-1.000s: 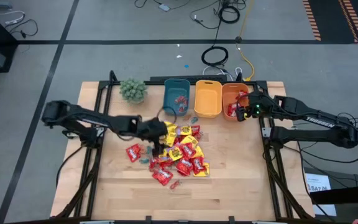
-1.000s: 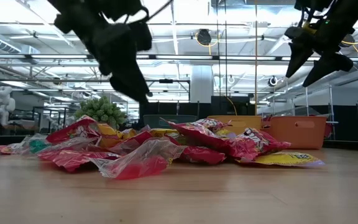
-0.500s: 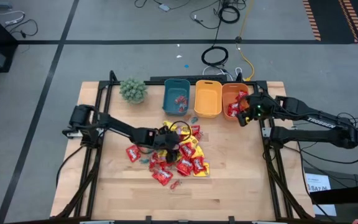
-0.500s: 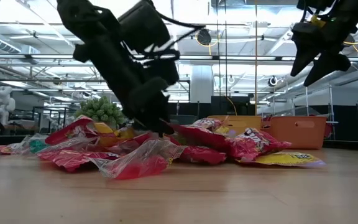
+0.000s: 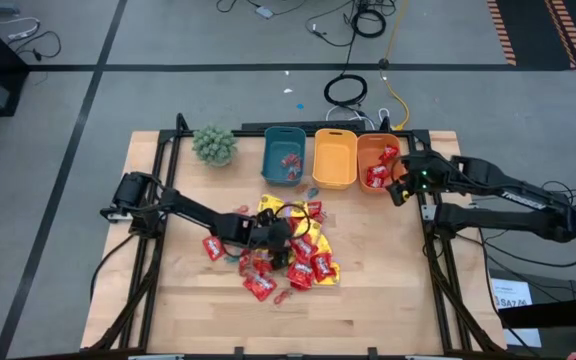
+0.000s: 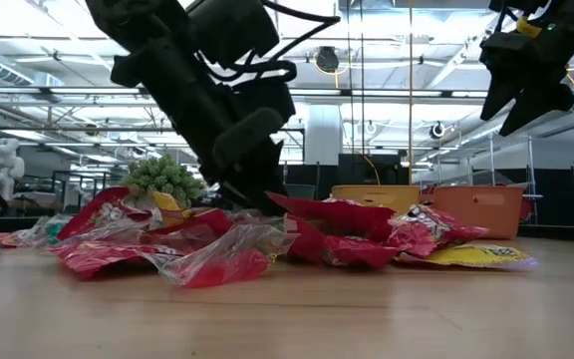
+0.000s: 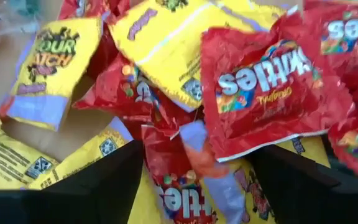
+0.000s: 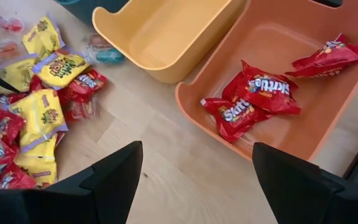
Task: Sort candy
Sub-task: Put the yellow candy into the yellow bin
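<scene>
The candy [image 5: 290, 250] lies in a heap at the middle of the table: shiny red packets, yellow packets and a few small pale pieces. My left gripper [image 5: 284, 241] is open and down in the heap; in its wrist view a red packet [image 7: 169, 186] and a yellow packet lie between its fingers. My right gripper [image 5: 401, 188] hangs open and holds nothing, above the table beside the orange bin [image 5: 364, 150]. Three red packets [image 8: 253, 93] lie in that bin. My left gripper [image 6: 257, 199] comes slanting down from the table's left, its open fingers pushed in among the packets. One finger [image 7: 86, 193] lies over yellow packets [image 7: 23, 165], the other [image 7: 297, 186] against the red ones. The fingertips are hidden in the heap. Nothing is lifted.
A teal bin [image 5: 284, 155] with a few small pieces, a yellow bin [image 5: 334, 158] and the orange bin stand in a row at the far edge. A green spiky plant [image 5: 214, 145] stands at the far left. Bare wood lies near the front edge.
My left gripper has gone toward the table's right edge and down, from just left of the heap into its middle. The heap has been shoved a little to the right, and the red packets on its right side stand about as high as before.
</scene>
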`<move>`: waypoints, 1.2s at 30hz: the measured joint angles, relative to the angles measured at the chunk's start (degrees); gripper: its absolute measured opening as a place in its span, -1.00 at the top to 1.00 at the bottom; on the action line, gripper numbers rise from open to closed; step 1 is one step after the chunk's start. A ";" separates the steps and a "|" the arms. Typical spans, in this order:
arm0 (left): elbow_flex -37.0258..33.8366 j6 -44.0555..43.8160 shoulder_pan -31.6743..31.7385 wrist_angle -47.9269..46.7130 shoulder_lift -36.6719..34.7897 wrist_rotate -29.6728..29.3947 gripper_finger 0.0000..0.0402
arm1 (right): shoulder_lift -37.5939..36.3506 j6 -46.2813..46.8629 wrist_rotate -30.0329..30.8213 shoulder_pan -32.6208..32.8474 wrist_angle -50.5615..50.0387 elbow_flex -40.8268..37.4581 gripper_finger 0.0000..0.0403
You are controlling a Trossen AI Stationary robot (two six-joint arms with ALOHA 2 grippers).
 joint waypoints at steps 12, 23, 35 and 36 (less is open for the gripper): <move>9.38 -1.07 -0.96 -16.72 -0.02 0.27 -0.49 | -3.16 0.79 -0.48 0.00 -0.20 0.00 -0.47; 10.12 -6.25 -4.28 -21.45 -0.09 -2.35 -0.49 | -3.16 0.71 -1.46 -0.02 -0.58 0.00 -0.47; 10.07 -10.88 -3.65 -21.26 2.64 1.39 -0.45 | -3.16 -0.51 -1.44 -0.01 -0.64 0.00 -0.47; 10.07 -11.19 -3.65 -21.30 2.45 1.58 -0.42 | -3.16 -0.87 -1.44 -0.01 -0.64 0.00 -0.47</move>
